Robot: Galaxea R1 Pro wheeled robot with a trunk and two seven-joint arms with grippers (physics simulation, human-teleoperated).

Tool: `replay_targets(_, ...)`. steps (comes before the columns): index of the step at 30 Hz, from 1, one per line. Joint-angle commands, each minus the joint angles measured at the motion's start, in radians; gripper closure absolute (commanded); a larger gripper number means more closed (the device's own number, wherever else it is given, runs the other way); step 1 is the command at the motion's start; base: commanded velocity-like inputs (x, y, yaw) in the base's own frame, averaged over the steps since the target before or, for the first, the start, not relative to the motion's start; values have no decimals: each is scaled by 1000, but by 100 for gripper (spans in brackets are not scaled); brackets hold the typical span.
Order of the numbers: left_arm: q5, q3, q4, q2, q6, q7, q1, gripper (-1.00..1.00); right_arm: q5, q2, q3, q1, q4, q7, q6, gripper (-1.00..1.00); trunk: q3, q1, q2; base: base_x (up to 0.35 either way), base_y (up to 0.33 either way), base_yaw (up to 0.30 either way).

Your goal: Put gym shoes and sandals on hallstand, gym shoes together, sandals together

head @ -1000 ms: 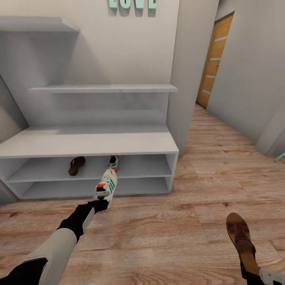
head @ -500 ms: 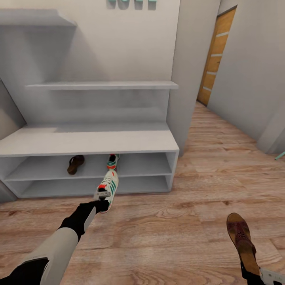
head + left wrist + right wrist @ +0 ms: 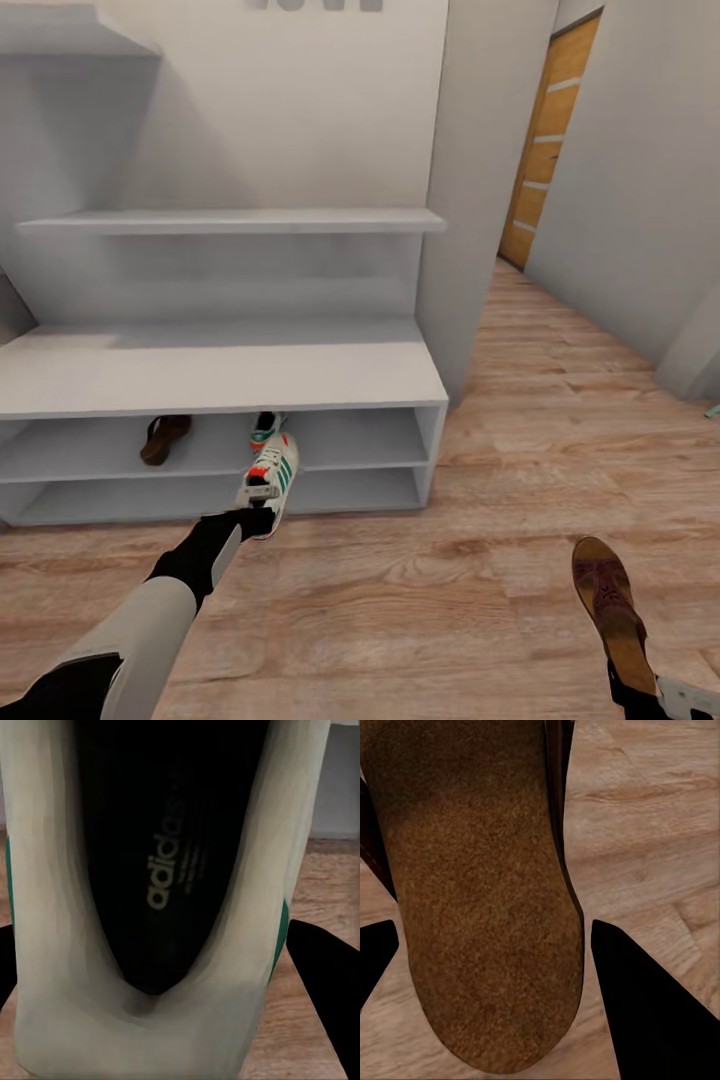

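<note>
At the front edge of the low pale-grey hallstand with two open shelf levels (image 3: pixel 330 365), your left gripper (image 3: pixel 255 512) holds a cream-white lace-up sneaker with green side stripes (image 3: pixel 270 482) by its heel. The toe points toward the upper open shelf, and the shoe is off the light brown wood-plank floor (image 3: pixel 420 590). From the left wrist camera you see into this sneaker (image 3: pixel 161 1005), with its dark insole, and one black finger (image 3: pixel 326 982) on each side of the heel, so the gripper is closed on it.

On the upper open shelf, the second cream-white sneaker (image 3: pixel 263 428) lies just behind the held one, partly hidden under the bench top. One slim brown sandal (image 3: pixel 163 438) lies on the same shelf, apart from the sneaker, toward your left side.

Your right gripper (image 3: pixel 640 695) holds the other brown sandal with the tan insole (image 3: pixel 610 610) by its heel end, above the floor. In the right wrist camera the tan insole (image 3: pixel 480 907) sits between the two black fingers (image 3: pixel 649 997); the gripper is closed on this sandal.
</note>
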Motion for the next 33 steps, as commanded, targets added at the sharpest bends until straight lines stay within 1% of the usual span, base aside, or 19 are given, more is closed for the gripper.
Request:
replay_targets(1, -10, 8, -2, -1, 5, -4, 0, 100, 4, 1, -9, -1, 1, 10, -4, 100, -1, 0, 0, 311, -117, 0)
replay_targets(11, -10, 7, -2, 0, 1, -4, 0, 100, 4, 1, -8, -1, 1, 10, -3, 100, -1, 0, 0, 286, -156, 0)
replay_targets(14, -10, 7, -2, 0, 1, -4, 0, 100, 4, 1, -8, -1, 1, 10, -3, 100, -1, 0, 0, 169, -91, 0)
replay_targets(21, -10, 8, -2, -1, 0, -5, 0, 100, 4, 1, -8, -1, 1, 10, -3, 100, -1, 0, 0, 48, -13, 0)
replay_targets(30, -10, 7, -2, 1, -1, -4, 0, 100, 4, 1, -5, -1, 2, 10, -3, 100, -1, 0, 0, 286, 0, 0)
replay_targets(33, -10, 7, -2, 3, -1, -4, 1, 100, 4, 1, -5, -1, 3, 10, -3, 100, -1, 0, 0, 123, 0, 0)
